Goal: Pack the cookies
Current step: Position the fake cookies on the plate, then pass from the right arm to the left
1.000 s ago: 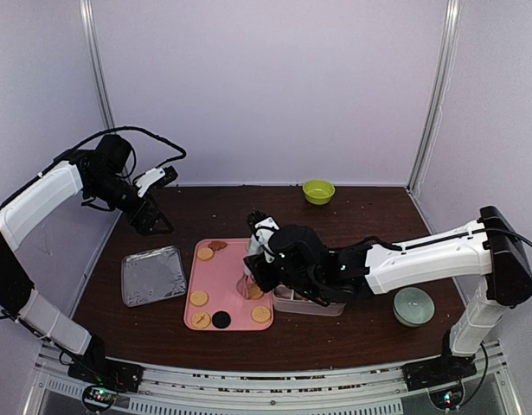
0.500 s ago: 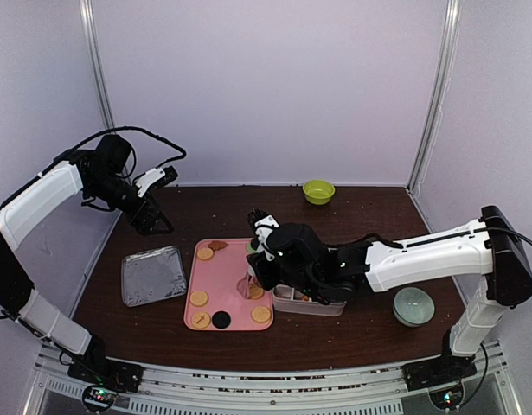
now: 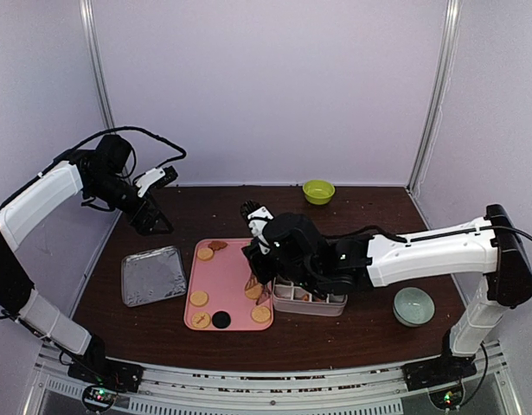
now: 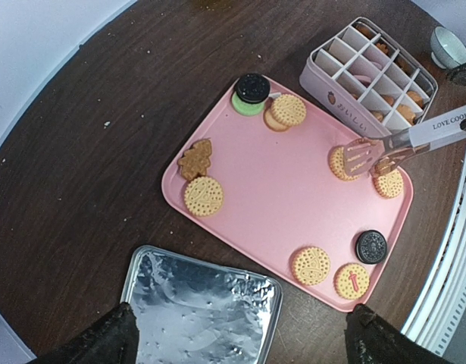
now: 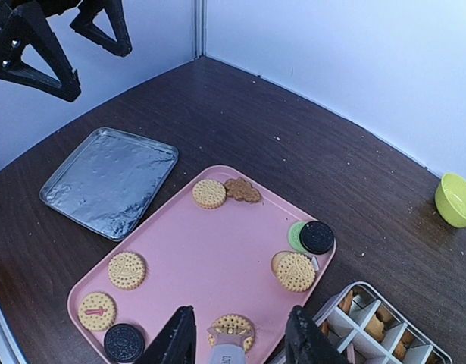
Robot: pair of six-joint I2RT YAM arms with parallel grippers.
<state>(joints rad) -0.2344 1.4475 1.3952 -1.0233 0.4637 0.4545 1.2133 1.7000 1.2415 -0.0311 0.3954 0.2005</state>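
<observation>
Dark table [image 3: 369, 216]. Pink tray [image 4: 270, 189] at centre. Foil tray [image 4: 202, 303] lies just beside its left edge. White compartment box [image 4: 369, 76] sits just beside its right edge, some cells filled. Green bowl [image 3: 318, 191] at the far edge and grey bowl [image 3: 413, 305] near the right arm's base, both well apart from the pink tray. From above, the right arm hides part of the box.

The cookies [image 4: 203, 196] lie scattered round the pink tray's rim: mostly tan rounds, two black, one brown. Right gripper [image 5: 234, 343] is clamped on tongs [image 4: 392, 148], the handle between its fingers. The slotted tip lies over a tan cookie [image 4: 339, 161] at the tray's right side, near the box; whether it pinches that cookie cannot be told. Left gripper [image 4: 240, 309] is spread wide and empty, high above the foil tray, well apart from the cookies.
</observation>
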